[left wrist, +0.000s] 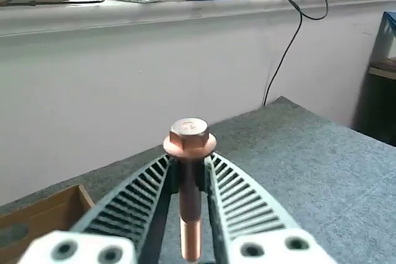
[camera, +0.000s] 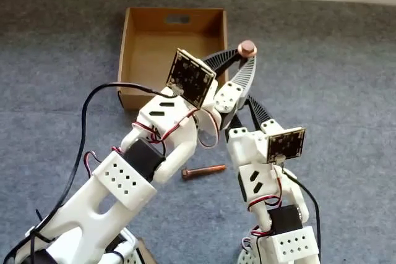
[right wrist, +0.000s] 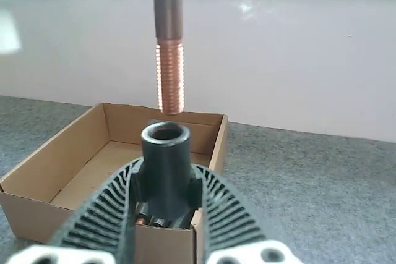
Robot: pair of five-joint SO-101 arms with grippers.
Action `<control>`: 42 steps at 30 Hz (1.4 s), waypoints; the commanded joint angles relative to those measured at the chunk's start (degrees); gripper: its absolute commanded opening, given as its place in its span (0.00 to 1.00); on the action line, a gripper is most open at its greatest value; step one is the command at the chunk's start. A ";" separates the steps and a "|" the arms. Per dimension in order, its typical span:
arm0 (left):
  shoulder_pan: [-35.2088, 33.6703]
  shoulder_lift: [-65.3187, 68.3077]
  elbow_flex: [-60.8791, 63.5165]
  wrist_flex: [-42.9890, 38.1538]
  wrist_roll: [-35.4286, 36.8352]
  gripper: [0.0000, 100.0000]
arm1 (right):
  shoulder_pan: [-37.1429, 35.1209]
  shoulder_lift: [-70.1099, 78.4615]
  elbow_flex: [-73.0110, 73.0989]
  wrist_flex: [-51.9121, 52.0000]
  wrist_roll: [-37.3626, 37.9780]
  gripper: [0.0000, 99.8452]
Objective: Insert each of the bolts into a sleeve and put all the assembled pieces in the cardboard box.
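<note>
Left gripper (left wrist: 189, 162) pinching bolt (left wrist: 189, 143), tip just above sleeve (right wrist: 165, 153) pinched in right gripper (right wrist: 166, 169); not inserted yet. I see second bolt (camera: 204, 170) loose on counter (camera: 346, 91).

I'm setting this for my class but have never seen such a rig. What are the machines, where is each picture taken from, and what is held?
Two white robot arms stand at a grey table. The high view looks down from a fixed camera; the other two come from wrist cameras. The left arm grips a copper bolt in its jaws, head up. The right arm grips a dark sleeve in its jaws, under the bolt's threaded end. A second bolt lies on the table; a cardboard box stands farther back.
</note>
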 commanded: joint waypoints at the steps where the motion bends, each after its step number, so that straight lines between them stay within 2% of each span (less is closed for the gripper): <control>1: -0.48 0.31 -0.66 -1.67 -0.09 0.01 | 0.04 -0.66 -0.84 -1.01 0.53 0.01; 15: 0.40 4.00 -2.24 -1.49 -0.09 0.01 | 2.86 -0.66 -0.92 -1.01 0.44 0.01; 25: 0.48 -2.59 -1.36 -1.41 0.00 0.01 | 2.51 -0.66 -0.40 -1.01 0.44 0.01; 33: 4.00 -2.68 0.48 -1.67 0.09 0.01 | 2.51 -0.66 -0.40 -1.01 0.44 0.01; 42: 4.00 -2.68 1.36 -1.76 0.09 0.01 | 2.51 -0.66 -0.40 -1.01 0.44 0.01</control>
